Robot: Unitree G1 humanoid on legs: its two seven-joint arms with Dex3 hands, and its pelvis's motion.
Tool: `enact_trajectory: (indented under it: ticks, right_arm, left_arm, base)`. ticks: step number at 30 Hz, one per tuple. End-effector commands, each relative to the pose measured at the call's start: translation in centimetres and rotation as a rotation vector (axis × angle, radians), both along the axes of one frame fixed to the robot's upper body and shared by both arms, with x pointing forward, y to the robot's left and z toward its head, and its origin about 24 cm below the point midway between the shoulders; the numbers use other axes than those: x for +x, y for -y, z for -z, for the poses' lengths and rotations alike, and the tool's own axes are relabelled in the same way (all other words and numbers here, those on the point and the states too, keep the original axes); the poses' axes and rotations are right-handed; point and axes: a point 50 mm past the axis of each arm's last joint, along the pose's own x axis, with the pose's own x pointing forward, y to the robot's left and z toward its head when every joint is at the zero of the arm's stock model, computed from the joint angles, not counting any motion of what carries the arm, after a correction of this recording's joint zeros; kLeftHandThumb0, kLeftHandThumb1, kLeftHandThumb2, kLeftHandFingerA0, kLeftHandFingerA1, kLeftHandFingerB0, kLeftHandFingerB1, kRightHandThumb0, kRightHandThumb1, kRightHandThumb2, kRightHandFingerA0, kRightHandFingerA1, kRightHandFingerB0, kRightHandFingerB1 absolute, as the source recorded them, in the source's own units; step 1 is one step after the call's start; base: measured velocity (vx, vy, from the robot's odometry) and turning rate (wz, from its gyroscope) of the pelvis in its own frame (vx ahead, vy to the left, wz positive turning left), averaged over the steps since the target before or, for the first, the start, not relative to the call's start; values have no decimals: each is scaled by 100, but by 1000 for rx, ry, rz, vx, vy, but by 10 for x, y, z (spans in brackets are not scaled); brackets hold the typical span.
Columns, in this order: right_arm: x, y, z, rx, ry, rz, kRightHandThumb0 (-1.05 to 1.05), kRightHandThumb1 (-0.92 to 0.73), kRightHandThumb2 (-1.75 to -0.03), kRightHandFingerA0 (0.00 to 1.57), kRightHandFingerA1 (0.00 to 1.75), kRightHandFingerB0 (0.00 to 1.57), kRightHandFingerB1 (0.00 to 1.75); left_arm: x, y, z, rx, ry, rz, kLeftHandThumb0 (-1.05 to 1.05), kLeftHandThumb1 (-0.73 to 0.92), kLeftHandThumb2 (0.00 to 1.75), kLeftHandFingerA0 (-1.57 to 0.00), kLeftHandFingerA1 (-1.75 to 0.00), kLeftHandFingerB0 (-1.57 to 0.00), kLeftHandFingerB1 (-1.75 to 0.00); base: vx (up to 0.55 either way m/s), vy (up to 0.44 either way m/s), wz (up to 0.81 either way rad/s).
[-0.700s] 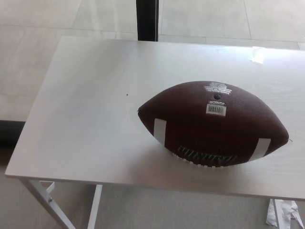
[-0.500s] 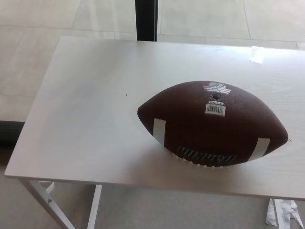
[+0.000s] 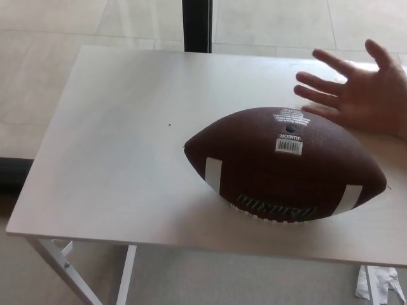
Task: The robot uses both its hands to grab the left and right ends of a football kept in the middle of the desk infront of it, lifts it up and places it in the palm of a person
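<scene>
A brown football (image 3: 285, 166) with white stripes, a barcode sticker and white laces lies on its side on the white desk (image 3: 121, 159), right of the middle, its long axis running left to right. A person's open hand (image 3: 359, 89), palm up with fingers spread, reaches in from the right edge just behind the ball's far right side. Neither of my hands shows in the head view.
A black post (image 3: 196, 25) stands behind the desk's far edge on the pale tiled floor. The desk's white metal leg (image 3: 63, 267) shows at the lower left, and crumpled white paper (image 3: 380, 284) lies on the floor at the lower right.
A person's open hand has come in from the right and now hovers behind the football. The ball has not moved. The view shifted slightly.
</scene>
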Motion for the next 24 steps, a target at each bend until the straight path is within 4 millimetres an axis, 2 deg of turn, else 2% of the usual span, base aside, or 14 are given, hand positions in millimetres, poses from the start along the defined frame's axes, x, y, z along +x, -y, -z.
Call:
enact_trajectory:
  ticks: [1,2,3,6,7,8,11,12,13,14,16,17,18,24]
  right_arm:
    - [39,-23,-41,39,199,-49,-86,-81,-65,46,40,17,29]
    - [47,-33,-51,-6,213,-112,-83,-68,-105,32,52,7,35]
    - [52,-38,-54,-22,211,-151,-87,-71,-108,32,53,7,28]
    - [65,-57,-59,-6,249,-226,-90,-73,-107,31,52,9,33]
    - [70,-67,-57,43,265,-272,-93,-71,-105,29,50,10,35]
    - [74,-76,-56,62,268,-297,-88,-85,-66,39,40,18,28]
    - [78,-90,-50,94,248,-326,-90,-84,-66,43,37,19,30]
    - [81,-96,-48,96,248,-340,-89,-66,-103,34,48,12,42]
    - [84,-109,-42,125,253,-367,-90,-82,-66,43,38,22,30]
    - [86,-115,-39,147,247,-377,-90,-81,-66,43,37,22,29]
    - [87,-122,-34,145,219,-406,-93,-71,-104,31,49,12,40]
    - [87,-125,-31,149,210,-413,-86,-66,-103,31,50,13,41]
    - [88,-128,-27,162,199,-416,-86,-83,-66,44,38,23,29]
    - [91,-145,-7,191,126,-452,-86,-84,-66,47,43,26,29]
  left_arm:
    - [59,17,-69,-32,207,120,-85,60,57,-60,-40,-50,-36]
    - [68,26,-78,-21,237,151,-84,60,57,-59,-41,-48,-35]
    - [75,32,-83,-5,255,184,-80,62,60,-48,-41,-39,-35]
    - [93,53,-96,3,289,220,-76,66,60,-46,-44,-34,-36]
    - [103,68,-102,17,290,262,-76,59,91,-31,-52,-22,-45]
    - [113,81,-107,32,285,301,-77,62,94,-27,-52,-18,-45]
    - [129,104,-112,34,294,366,-79,64,97,-23,-54,-12,-45]
    - [133,113,-113,33,304,395,-80,64,97,-22,-54,-10,-45]
    - [142,132,-112,23,310,441,-82,63,99,-26,-59,-13,-48]
    - [145,140,-110,3,310,472,-81,64,98,-23,-59,-11,-47]
    - [149,152,-104,3,291,510,-82,82,65,-27,-55,-15,-37]
    - [151,157,-102,4,284,521,-83,83,64,-27,-57,-15,-38]
    - [152,165,-99,8,273,538,-84,85,63,-27,-57,-15,-38]
    - [159,198,-78,-18,217,594,-85,83,63,-31,-58,-18,-40]
  base:
    - [0,0,0]
    - [0,0,0]
    - [0,0,0]
    - [0,0,0]
    - [0,0,0]
    - [0,0,0]
    - [0,0,0]
    - [0,0,0]
    - [0,0,0]
    - [0,0,0]
    - [0,0,0]
    - [0,0,0]
    - [0,0,0]
    - [0,0,0]
